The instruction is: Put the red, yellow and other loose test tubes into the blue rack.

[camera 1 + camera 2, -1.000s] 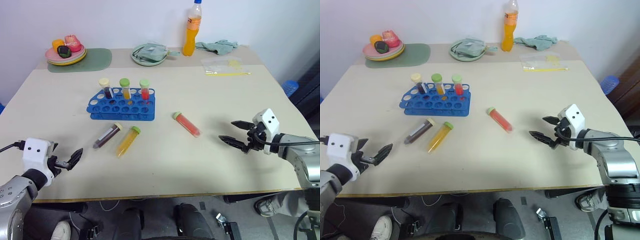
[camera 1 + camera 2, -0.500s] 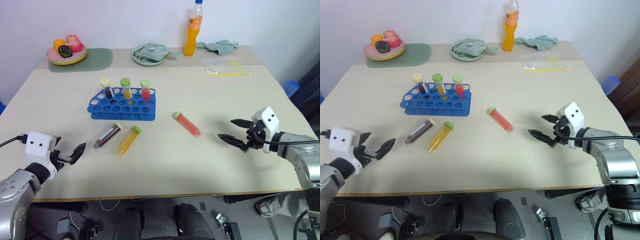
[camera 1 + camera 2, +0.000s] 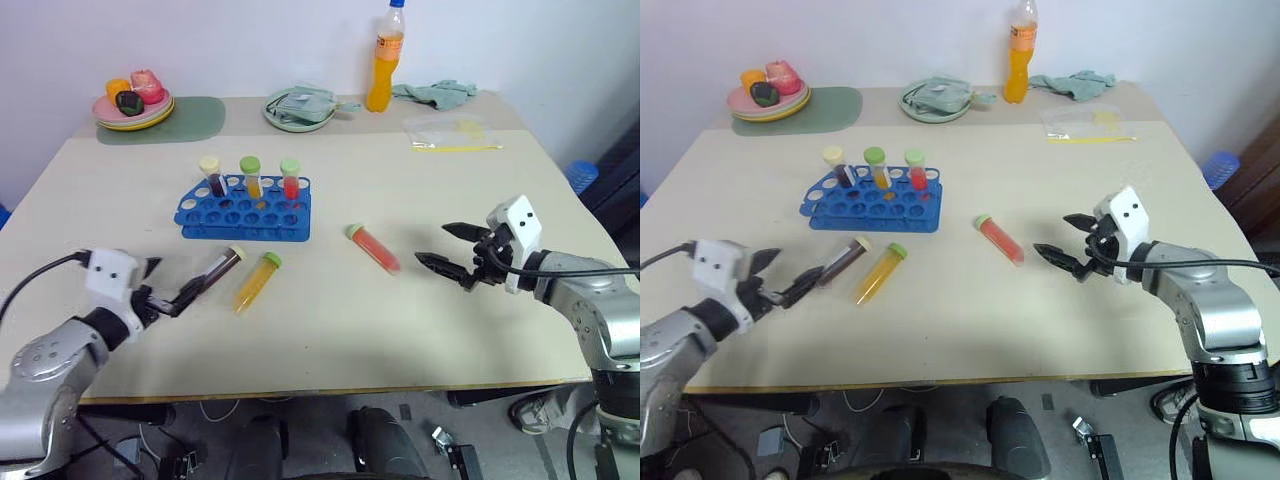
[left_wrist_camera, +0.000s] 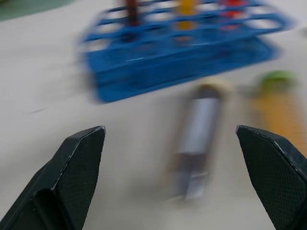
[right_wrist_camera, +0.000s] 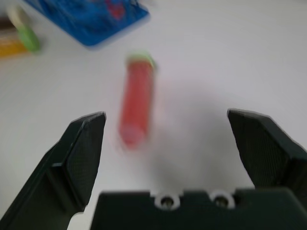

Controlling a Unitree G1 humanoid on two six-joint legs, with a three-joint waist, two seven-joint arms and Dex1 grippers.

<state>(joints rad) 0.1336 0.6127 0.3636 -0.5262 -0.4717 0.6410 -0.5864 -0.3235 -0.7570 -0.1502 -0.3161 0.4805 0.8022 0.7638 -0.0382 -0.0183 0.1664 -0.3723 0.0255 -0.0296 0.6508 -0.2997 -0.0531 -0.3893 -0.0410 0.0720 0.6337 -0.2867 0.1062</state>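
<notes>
Facing the maroon tube [image 4: 196, 132], the left gripper [image 3: 166, 286] gapes; the right gripper [image 3: 447, 247] gapes before the red tube [image 5: 137, 99].

Left tool [image 3: 168, 292] low over near-left counter edge, fingers spread wide, nothing between them, pointing inward toward centre. Left forearm angled in from bottom-left corner, cable looping off wrist. Right tool [image 3: 450, 256] raised over right side, fingers wide apart, empty, pointing left and slightly downward. Right forearm reaching in from right edge, elbow bent.
</notes>
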